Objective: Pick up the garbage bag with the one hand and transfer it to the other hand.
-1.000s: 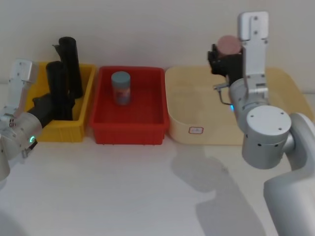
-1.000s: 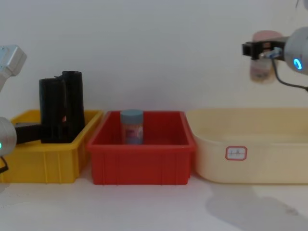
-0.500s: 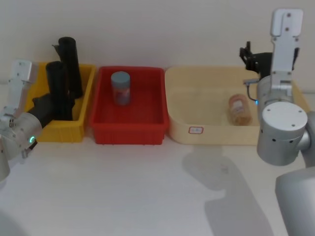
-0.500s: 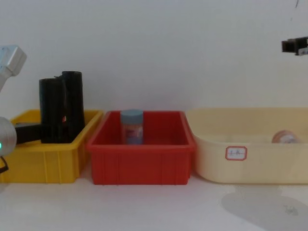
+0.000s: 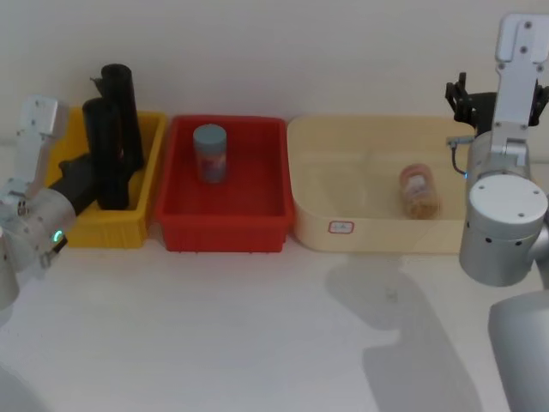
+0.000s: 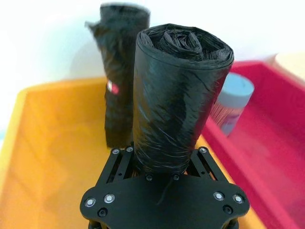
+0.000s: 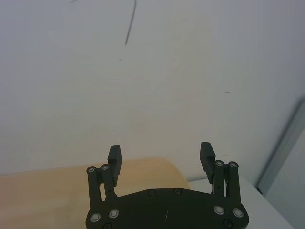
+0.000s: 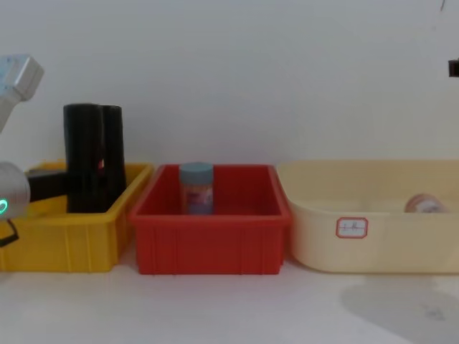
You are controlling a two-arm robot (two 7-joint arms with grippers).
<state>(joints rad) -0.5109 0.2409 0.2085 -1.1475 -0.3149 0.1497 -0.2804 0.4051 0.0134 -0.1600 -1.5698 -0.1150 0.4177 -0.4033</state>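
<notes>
The garbage bag (image 5: 105,146) is a thick black roll standing upright in the yellow bin (image 5: 107,230), and it shows close up in the left wrist view (image 6: 178,105). My left gripper (image 5: 101,182), on the green-ringed arm, is shut on its lower part (image 6: 162,160), reaching in from the left (image 8: 77,188). The roll's foot looks raised a little off the bin floor (image 8: 82,154). My right gripper (image 5: 461,96), on the blue-ringed arm, hangs open and empty (image 7: 161,155) high behind the beige tub's far right corner.
A second black roll (image 5: 125,112) with a small red mark (image 6: 113,87) stands just behind the held one. The red bin (image 5: 223,233) holds a blue-lidded jar (image 5: 210,153). The beige tub (image 5: 377,239) holds a jar lying on its side (image 5: 419,190).
The right gripper let its pink-lidded jar drop into the beige tub, then drew away to the right, open. The left gripper raised the roll slightly.
</notes>
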